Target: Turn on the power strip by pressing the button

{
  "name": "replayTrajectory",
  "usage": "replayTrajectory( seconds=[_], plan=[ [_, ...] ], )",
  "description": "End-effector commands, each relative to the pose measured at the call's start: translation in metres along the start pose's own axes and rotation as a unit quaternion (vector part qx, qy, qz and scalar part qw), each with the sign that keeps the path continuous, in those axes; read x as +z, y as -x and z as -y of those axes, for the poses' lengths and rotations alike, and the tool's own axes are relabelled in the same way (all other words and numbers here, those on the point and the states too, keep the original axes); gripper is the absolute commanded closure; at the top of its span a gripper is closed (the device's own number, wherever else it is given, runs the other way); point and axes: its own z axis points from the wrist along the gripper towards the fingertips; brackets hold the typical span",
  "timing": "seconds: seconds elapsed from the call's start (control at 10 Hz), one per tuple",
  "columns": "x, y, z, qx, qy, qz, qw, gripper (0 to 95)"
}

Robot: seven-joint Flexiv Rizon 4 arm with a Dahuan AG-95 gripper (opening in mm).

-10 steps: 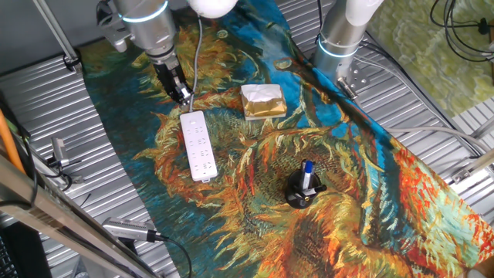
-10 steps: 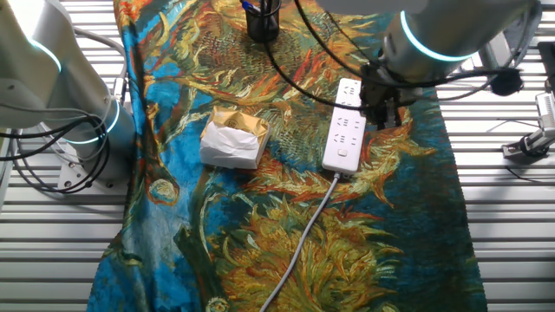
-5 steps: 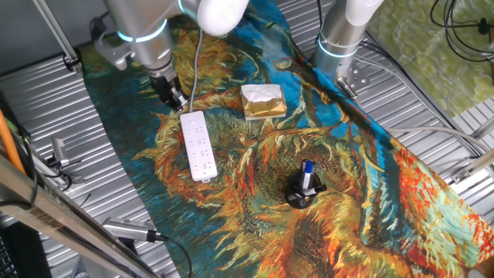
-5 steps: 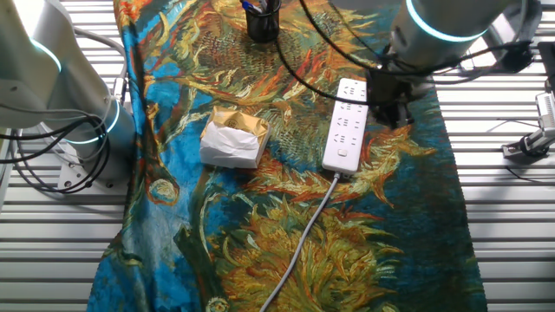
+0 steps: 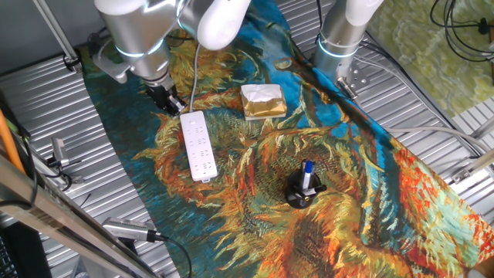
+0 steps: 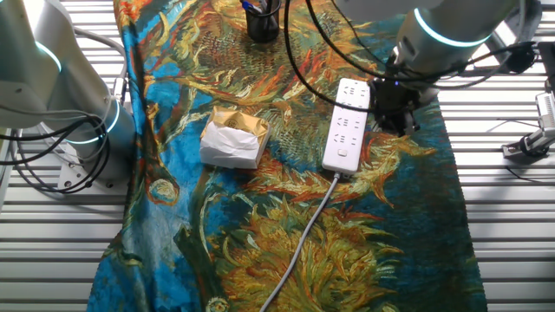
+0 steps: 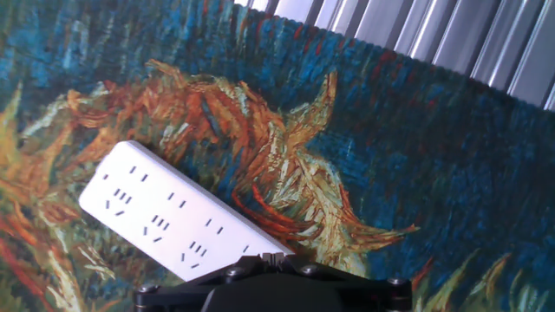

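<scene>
The power strip [image 5: 197,145] is a long white bar with rows of dark socket holes, lying flat on the painted cloth. Its white cable [image 5: 196,62] runs off from one end. It also shows in the other fixed view [image 6: 347,126] and in the hand view [image 7: 169,215]. I can make out its button near the cable end. My gripper [image 5: 171,104] hangs just beside the strip's long side, toward the cloth's edge [image 6: 395,117], not touching it. In the hand view the fingertips [image 7: 272,257] meet, holding nothing, close over one end of the strip.
A gold-wrapped square block [image 5: 262,101] lies on the cloth beside the strip. A black holder with a blue pen [image 5: 303,189] stands further along. A second arm's base [image 5: 340,38] stands at the cloth's far side. Ribbed metal tabletop [image 5: 46,131] surrounds the cloth.
The arm has swung and the gripper has shifted sideways off the strip toward the cloth's edge. The power strip has not moved.
</scene>
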Motion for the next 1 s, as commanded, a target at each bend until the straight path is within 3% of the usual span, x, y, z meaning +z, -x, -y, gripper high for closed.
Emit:
replayTrajectory(
  seconds=[0.1,0.4,1.0],
  plan=[
    [0.0053,-0.0004,0.0021,-0.001,0.0,0.0,1.0,95.0],
    [0.0135,-0.0004,0.0038,-0.003,0.002,0.0,1.0,95.0],
    [0.0076,-0.0009,0.0036,-0.003,0.005,0.0,1.0,95.0]
  ],
)
